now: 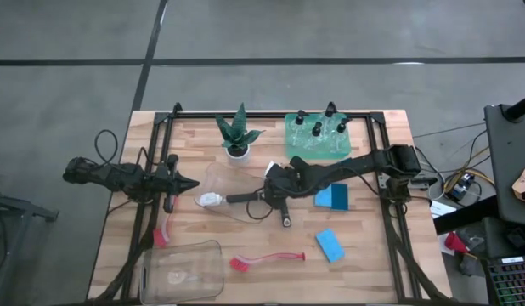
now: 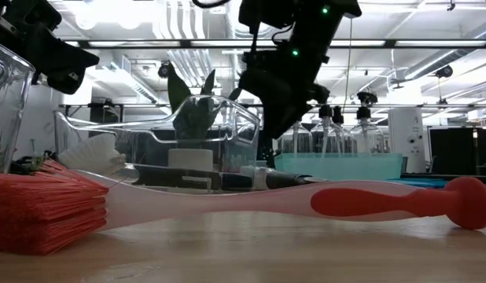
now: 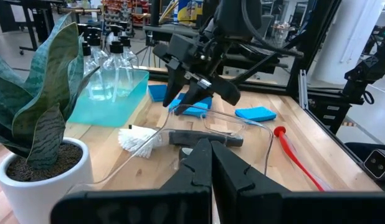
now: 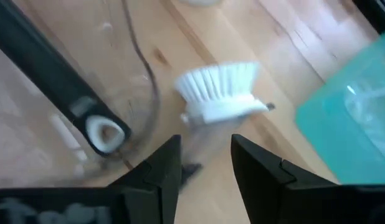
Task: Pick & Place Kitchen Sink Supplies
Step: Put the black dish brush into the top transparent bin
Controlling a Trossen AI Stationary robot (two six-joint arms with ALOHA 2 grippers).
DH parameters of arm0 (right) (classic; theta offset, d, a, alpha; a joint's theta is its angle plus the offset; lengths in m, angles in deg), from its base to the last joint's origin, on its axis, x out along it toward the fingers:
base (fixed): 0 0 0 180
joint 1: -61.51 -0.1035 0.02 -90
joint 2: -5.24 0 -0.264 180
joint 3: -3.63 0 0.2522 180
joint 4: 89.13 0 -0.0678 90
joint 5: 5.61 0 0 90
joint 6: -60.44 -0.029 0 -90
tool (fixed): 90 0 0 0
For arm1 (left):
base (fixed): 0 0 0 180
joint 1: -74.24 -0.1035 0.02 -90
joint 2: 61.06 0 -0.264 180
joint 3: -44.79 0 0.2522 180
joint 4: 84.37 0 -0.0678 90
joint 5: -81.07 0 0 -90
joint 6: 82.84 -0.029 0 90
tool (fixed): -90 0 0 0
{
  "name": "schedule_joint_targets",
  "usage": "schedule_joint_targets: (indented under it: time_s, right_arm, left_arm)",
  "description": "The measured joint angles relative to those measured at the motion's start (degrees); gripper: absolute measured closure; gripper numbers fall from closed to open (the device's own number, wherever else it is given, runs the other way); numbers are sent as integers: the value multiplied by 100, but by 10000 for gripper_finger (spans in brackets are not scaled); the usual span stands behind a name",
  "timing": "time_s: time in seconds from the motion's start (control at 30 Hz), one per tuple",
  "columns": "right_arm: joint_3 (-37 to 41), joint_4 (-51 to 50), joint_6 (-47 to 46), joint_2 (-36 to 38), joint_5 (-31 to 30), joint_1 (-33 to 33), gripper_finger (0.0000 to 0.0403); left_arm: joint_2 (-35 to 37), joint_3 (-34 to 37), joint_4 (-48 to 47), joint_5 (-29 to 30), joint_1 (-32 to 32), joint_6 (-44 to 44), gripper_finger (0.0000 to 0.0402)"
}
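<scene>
A black-handled brush lies on the table, its white head toward the far edge and its handle end toward the near edge. My right gripper slants down over it near the table's middle. It is open, one finger on either side of the neck behind the head. A second black-handled brush with a white head lies in a clear bin tipped on its side. My left gripper waits shut at the table's left, pointing at the bin. My right gripper comes at the brush slanting down from the table's right, a finger on each side of the neck just behind the white head. Whether the fingers touch the neck I cannot tell.
A green tray with several clear bottles stands at the far edge beside a potted plant. Three blue sponges lie to the right. Two red brushes and a second clear bin lie near the front left.
</scene>
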Motion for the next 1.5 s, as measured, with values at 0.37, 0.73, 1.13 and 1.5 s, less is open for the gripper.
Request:
schedule_joint_targets:
  time_s: [0.37, 0.73, 1.13, 1.5]
  right_arm:
    - [155, -849, -1060, 22, 961, -191, 231]
    - [157, -346, -1793, 24, 1241, -474, 126]
    - [448, 239, -2391, -227, 1062, -910, 106]
    - [446, 203, -2396, -741, 893, -925, 153]
  left_arm:
    - [0, -1, 2, 0, -1, 0, 401]
    - [0, -2, 2, 0, 0, 0, 401]
    - [0, 0, -9, 0, -2, 0, 401]
    - [-4, -2, -42, 0, -1, 0, 401]
